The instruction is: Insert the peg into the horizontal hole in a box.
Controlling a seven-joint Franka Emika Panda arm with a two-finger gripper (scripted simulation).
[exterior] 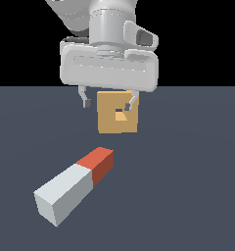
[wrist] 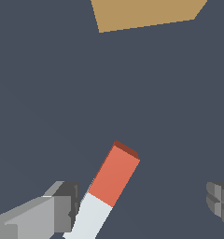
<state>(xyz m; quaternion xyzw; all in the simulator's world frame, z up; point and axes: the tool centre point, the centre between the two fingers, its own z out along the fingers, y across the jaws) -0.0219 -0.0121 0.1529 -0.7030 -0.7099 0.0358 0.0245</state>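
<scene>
The peg (exterior: 75, 184) lies flat on the dark floor, pale grey-white with a red-orange end pointing toward the box. In the wrist view the peg (wrist: 104, 191) runs between the fingers, nearer one finger. The tan box (exterior: 117, 112) stands behind it, with its small square hole (exterior: 121, 115) facing the camera. A slice of the box (wrist: 144, 13) shows in the wrist view. My gripper (exterior: 109, 102) hangs open above the floor, in front of the box, holding nothing. Its fingers (wrist: 62, 207) stand wide apart.
Only the dark grey floor (exterior: 188, 186) surrounds the peg and the box. The arm's white hand (exterior: 108, 63) is just above the box's upper edge in the exterior view.
</scene>
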